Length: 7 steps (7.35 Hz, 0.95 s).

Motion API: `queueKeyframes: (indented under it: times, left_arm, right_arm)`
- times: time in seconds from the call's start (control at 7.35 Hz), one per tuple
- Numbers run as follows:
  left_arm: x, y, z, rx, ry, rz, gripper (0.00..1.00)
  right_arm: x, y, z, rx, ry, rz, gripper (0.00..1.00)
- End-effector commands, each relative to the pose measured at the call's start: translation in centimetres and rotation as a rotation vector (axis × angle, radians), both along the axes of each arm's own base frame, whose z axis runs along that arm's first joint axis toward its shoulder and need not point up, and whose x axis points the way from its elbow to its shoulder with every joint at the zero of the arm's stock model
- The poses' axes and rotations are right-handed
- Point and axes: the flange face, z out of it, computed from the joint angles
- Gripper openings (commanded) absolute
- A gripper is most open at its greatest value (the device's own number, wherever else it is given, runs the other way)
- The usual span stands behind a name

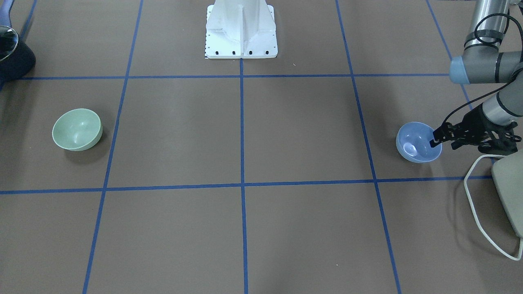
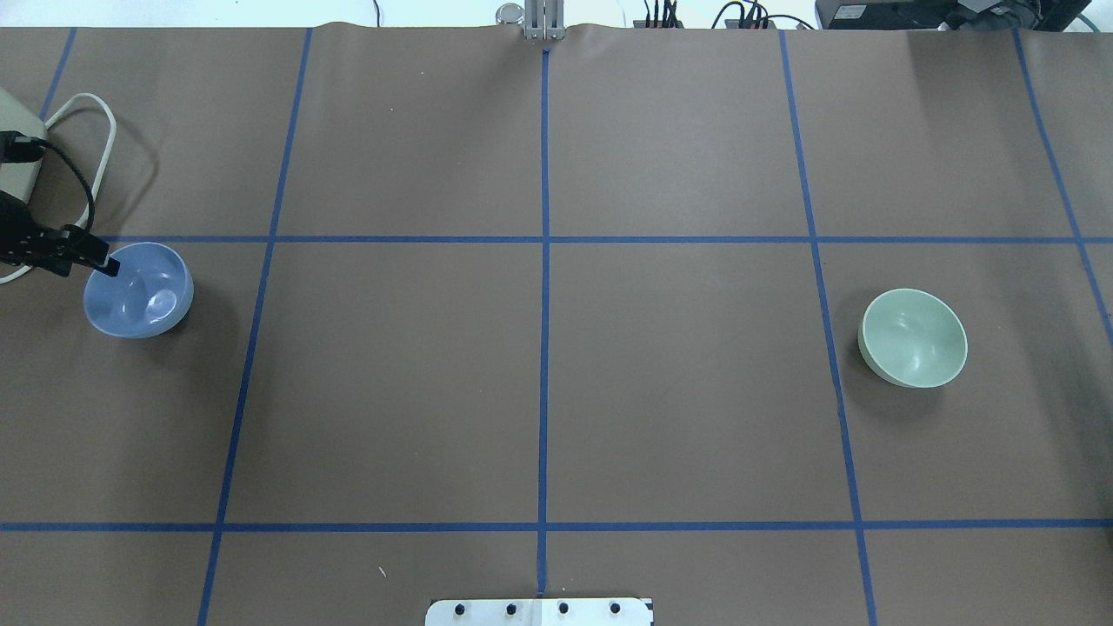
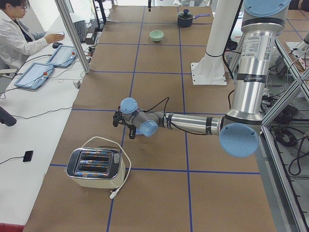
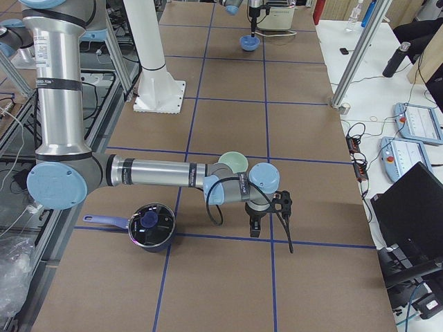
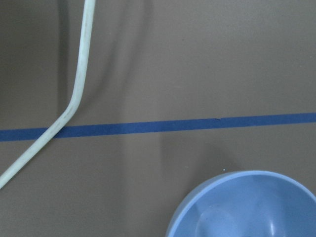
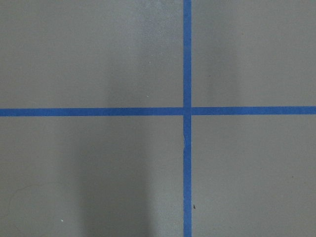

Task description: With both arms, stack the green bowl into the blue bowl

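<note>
At blue bowl (image 1: 412,145) rim, fingers (image 1: 436,138) of low left arm (image 1: 497,108), perhaps astride.

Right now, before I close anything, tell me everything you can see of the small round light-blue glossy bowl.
The small round light-blue glossy bowl looks like smooth plain plastic, empty, with a light glint inside. It sits upright, mouth up, on the brown paper-covered table, at the robot's far left. The left gripper hangs at its outer rim, a black fingertip just over the edge; whether it touches or grips the rim I cannot tell. Nothing else touches it.
</note>
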Motion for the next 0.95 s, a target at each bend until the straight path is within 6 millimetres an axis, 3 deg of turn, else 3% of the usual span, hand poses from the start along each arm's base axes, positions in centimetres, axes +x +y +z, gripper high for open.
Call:
queueKeyframes:
  times: [0.0, 0.54, 0.68, 0.82]
  left_arm:
    - [0.66, 0.28, 0.06, 0.0, -0.001, 0.013, 0.48]
    - [0.99, 0.41, 0.45, -0.004, -0.005, 0.021, 0.48]
    - [0.99, 0.41, 0.53, -0.007, -0.005, 0.02, 0.43]
    - [0.99, 0.41, 0.82, -0.011, -0.007, 0.02, 0.23]
  right_arm:
    - [-0.28, 0.06, 0.06, -0.001, 0.0, -0.006, 1.0]
    - [-0.68, -0.09, -0.09, 0.002, 0.0, -0.013, 1.0]
    - [-0.85, -0.09, -0.1, 0.002, -0.001, -0.017, 1.0]
    - [-0.85, -0.09, -0.1, 0.002, -0.001, -0.017, 1.0]
